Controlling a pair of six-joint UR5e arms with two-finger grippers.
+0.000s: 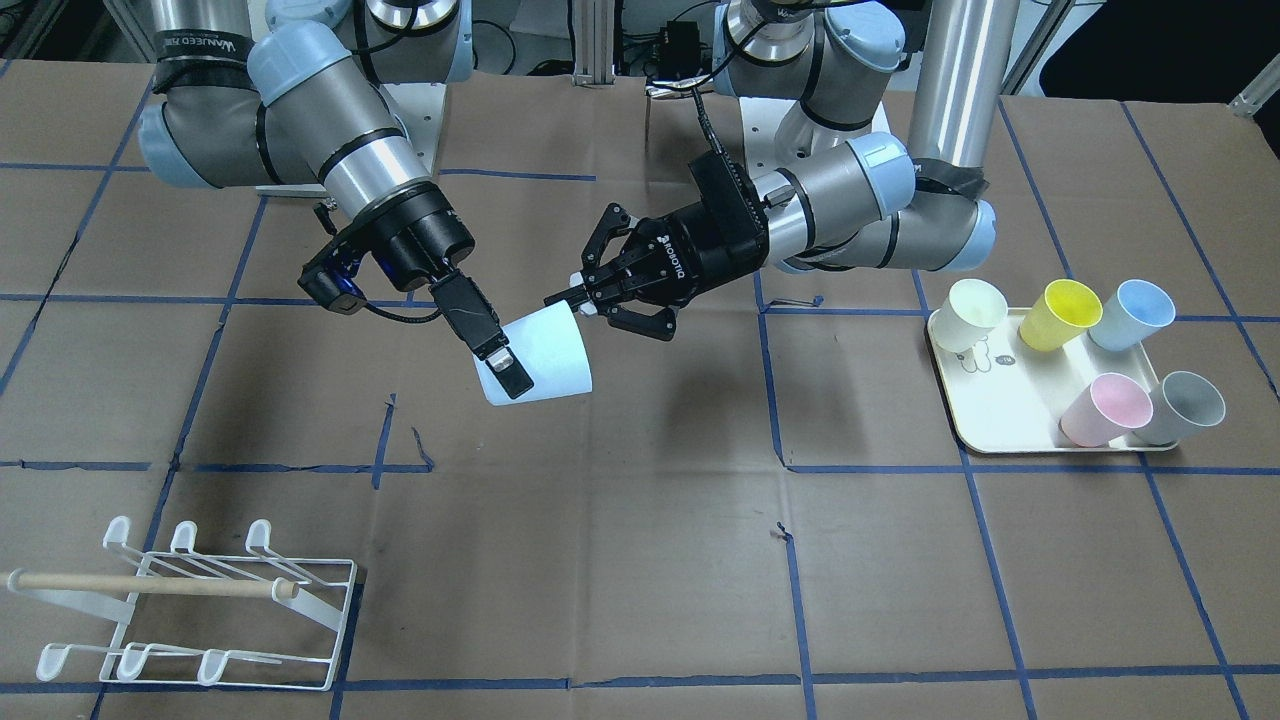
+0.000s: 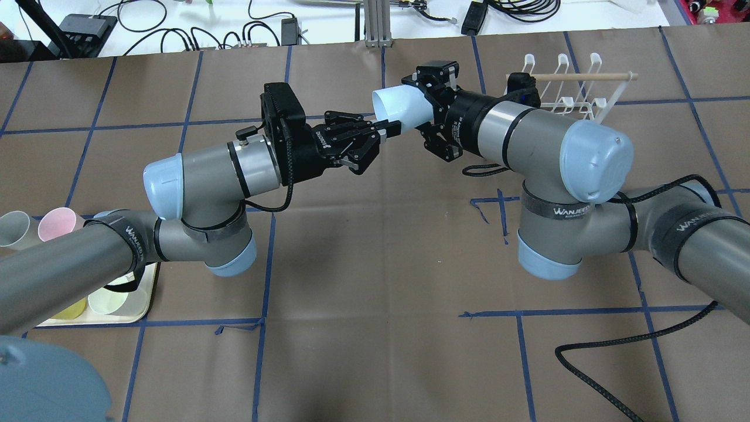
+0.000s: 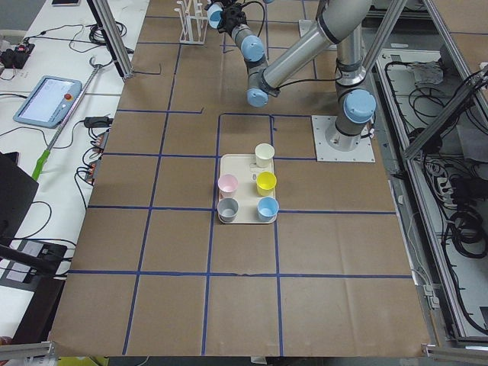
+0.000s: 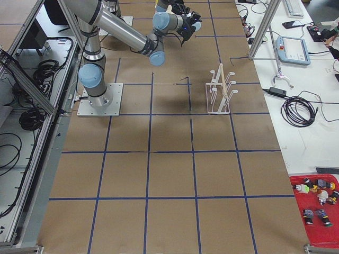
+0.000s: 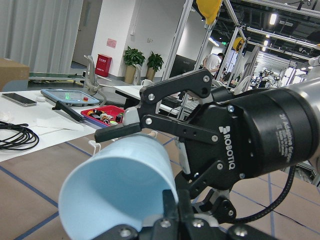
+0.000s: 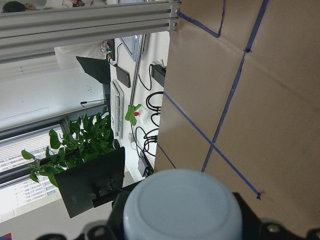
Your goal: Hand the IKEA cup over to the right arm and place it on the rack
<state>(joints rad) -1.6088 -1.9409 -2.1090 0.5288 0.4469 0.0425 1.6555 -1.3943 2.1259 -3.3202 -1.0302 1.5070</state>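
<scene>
A pale blue IKEA cup (image 1: 555,355) hangs on its side in mid-air above the table's middle, between both grippers. My right gripper (image 1: 515,362) is around its base end, one finger (image 1: 505,368) flat on its side. The right wrist view shows the cup's base (image 6: 182,205) between the jaws. My left gripper (image 1: 575,300) is shut on the cup's rim from the other side, as the overhead view (image 2: 389,126) also shows. The cup's mouth (image 2: 384,105) faces the left gripper. The white wire rack (image 1: 200,600) with its wooden dowel stands on the table beyond the right arm.
A cream tray (image 1: 1000,400) on my left side holds several coloured cups: cream, yellow, blue, pink, grey. A black cable (image 2: 615,340) hangs from the right arm. The table is brown board with blue tape lines.
</scene>
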